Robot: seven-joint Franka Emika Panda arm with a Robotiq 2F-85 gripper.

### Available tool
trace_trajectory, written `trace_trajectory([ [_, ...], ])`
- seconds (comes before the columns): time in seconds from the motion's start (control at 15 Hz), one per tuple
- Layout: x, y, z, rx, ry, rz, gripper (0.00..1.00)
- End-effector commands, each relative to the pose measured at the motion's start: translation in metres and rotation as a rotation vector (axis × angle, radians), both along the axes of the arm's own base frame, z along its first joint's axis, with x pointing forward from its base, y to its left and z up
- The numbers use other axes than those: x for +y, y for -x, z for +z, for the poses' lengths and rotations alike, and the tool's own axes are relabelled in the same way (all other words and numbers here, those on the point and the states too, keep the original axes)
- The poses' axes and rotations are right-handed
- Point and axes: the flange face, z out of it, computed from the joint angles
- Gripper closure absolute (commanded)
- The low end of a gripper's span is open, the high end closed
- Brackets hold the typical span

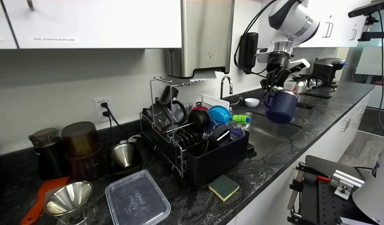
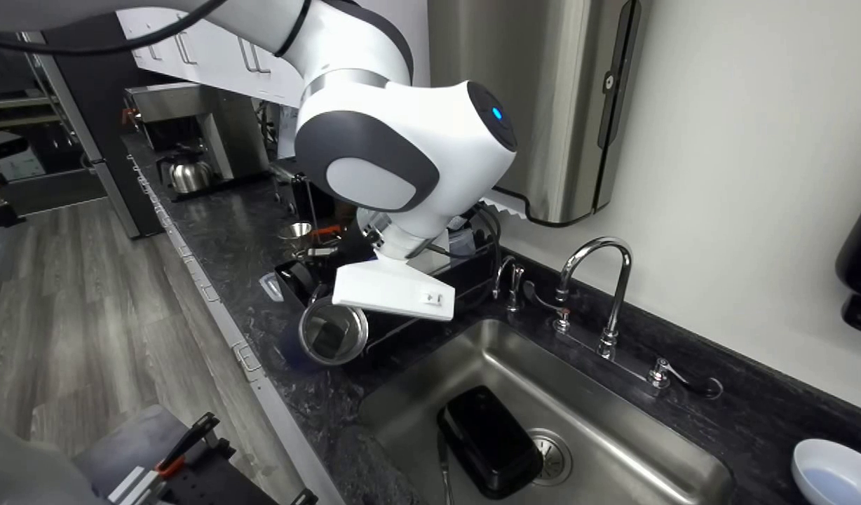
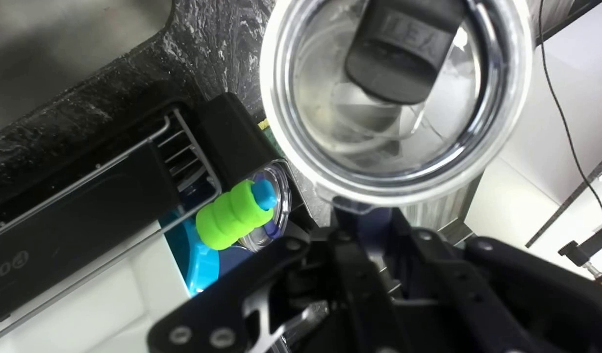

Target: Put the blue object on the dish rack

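Wrist view: we grip the navy mug (image 3: 397, 100) by its handle, gripper (image 3: 372, 216) clamped; in an exterior view we hold it aloft, tilted, apart from the dish rack (image 1: 162, 145).

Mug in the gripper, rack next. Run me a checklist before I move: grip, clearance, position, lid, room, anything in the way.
1. Gripper closed on the mug: ok; it holds the handle.
2. Mug off the counter: ok; it hangs in the air.
3. Mug over the rack: not ok; in the wrist view it shows beside the rack.
4. Lid on the mug: ok, though how tightly does not show.
5. Free spot in the rack: cannot tell; the blue dish and much else crowd it.
6. Path past the green item by the blue dish: cannot tell; its height against the mug's is unclear.
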Motion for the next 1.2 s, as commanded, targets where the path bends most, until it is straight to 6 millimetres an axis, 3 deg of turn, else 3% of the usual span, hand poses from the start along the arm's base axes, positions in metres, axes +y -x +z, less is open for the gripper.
trace_trajectory([
  [0.0,0.000,0.000,0.000,0.001,0.000,0.000,0.83],
  [0.27,0.000,0.000,0.000,0.000,0.000,0.000,0.83],
  [0.33,0.003,-0.001,0.001,-0.007,-0.016,0.003,0.96],
  [0.4,0.007,-0.001,0.002,-0.012,-0.033,0.010,0.96],
  [1.13,0.081,-0.018,0.055,-0.143,-0.270,0.087,0.96],
])
